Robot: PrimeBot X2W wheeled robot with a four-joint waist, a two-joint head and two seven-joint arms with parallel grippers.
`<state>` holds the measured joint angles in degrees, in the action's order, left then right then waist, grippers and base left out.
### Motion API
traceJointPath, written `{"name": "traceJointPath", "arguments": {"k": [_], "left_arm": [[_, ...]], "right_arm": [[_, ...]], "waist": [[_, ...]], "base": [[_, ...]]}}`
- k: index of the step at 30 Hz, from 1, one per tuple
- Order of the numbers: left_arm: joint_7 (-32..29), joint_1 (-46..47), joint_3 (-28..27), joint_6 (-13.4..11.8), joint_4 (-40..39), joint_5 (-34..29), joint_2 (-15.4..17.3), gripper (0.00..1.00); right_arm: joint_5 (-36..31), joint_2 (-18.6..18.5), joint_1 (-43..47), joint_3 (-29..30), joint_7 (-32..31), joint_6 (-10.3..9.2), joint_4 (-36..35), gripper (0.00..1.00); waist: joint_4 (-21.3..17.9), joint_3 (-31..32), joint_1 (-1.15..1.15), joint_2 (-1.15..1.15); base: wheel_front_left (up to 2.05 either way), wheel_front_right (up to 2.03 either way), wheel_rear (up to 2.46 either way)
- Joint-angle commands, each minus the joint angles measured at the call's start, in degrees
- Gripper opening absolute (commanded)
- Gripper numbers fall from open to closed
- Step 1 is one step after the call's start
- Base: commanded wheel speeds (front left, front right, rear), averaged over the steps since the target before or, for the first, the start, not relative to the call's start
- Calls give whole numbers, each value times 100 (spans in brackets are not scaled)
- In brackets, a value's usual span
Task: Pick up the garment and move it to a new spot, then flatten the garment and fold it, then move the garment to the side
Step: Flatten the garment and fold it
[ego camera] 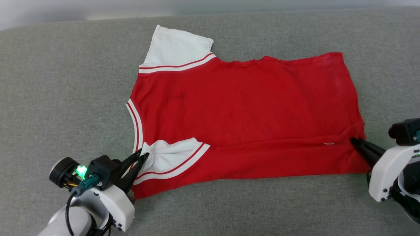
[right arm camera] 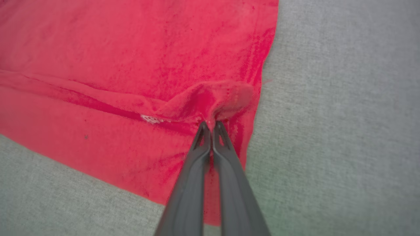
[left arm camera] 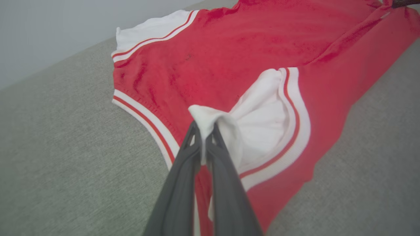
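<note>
The garment (ego camera: 242, 108), a red jersey with white sleeves and striped trim, lies spread on the grey surface with its near long edge folded up over the body. Its lettering is hidden. My left gripper (ego camera: 143, 155) is shut on the bunched white near sleeve (left arm camera: 262, 124), pinching the cloth between its fingertips (left arm camera: 216, 131). My right gripper (ego camera: 355, 141) is shut on a raised pinch of the red hem at the garment's (right arm camera: 131, 49) right edge, where the fold ends. The far sleeve (ego camera: 177, 49) lies flat at the top left.
Grey fabric surface (ego camera: 65, 82) runs all around the garment, with wide room to the left and along the near edge (ego camera: 246, 206). A pale wall (ego camera: 98, 9) lies beyond the surface's far edge.
</note>
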<state>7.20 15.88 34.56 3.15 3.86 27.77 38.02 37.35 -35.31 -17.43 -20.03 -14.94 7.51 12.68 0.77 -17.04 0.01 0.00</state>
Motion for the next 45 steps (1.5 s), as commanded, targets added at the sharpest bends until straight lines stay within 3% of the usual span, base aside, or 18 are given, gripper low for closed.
{"name": "traceJointPath", "arguments": {"k": [1,8,9,10,11,12,19,23,30,31,39,45], "left_arm": [[9,120,36,25,156,-19,-87,0],[237,405,96,-29,925,-65,-439,0],[267,437,107,-28,1031,-67,-479,0],[295,459,114,-31,1127,-69,-522,17],[338,469,108,-61,1230,-71,-558,43],[379,466,95,-96,1320,-85,-587,100],[577,176,-96,-350,1650,145,-768,100],[475,-76,-247,-615,1712,331,-789,100],[242,-746,-572,-1108,1231,893,-916,100],[-11,-1099,-673,-1352,797,1126,-892,100],[-949,-1827,-571,-2001,-282,1363,-758,100],[-1240,-1704,-486,-2231,-550,1264,-724,100]], "right_arm": [[-62,87,-165,-27,5,-4,78,0],[-305,222,-353,-214,-138,-4,427,0],[-298,244,-354,-232,-155,-4,465,5],[-310,261,-363,-250,-150,-4,494,78],[-298,291,-363,-248,-141,-4,528,100],[-292,316,-358,-257,-152,-4,557,100],[-398,347,-190,-260,-90,-4,536,100],[-529,310,-33,-201,-140,-4,479,100],[-887,460,537,333,-614,-4,188,100],[-1020,650,848,741,-910,-4,-41,100],[-1652,1358,1625,1711,-1644,-4,-871,100],[-1833,1730,1914,1947,-1830,-4,-1467,100]], "waist": [[13,-91,-1,0],[45,-100,-1,0],[47,-75,-1,0],[47,-40,-1,0],[46,1,-1,0],[42,47,-1,0],[37,473,-1,0],[48,706,-1,0],[67,1117,-1,0],[66,1210,-1,0],[-15,1238,-1,0],[-126,1009,-1,0]], "base": [[0,0,0],[0,0,0],[0,0,0],[0,0,0],[0,0,0],[0,0,0],[0,0,0],[0,0,0],[0,0,0],[0,0,0],[0,0,0],[0,0,0]]}}
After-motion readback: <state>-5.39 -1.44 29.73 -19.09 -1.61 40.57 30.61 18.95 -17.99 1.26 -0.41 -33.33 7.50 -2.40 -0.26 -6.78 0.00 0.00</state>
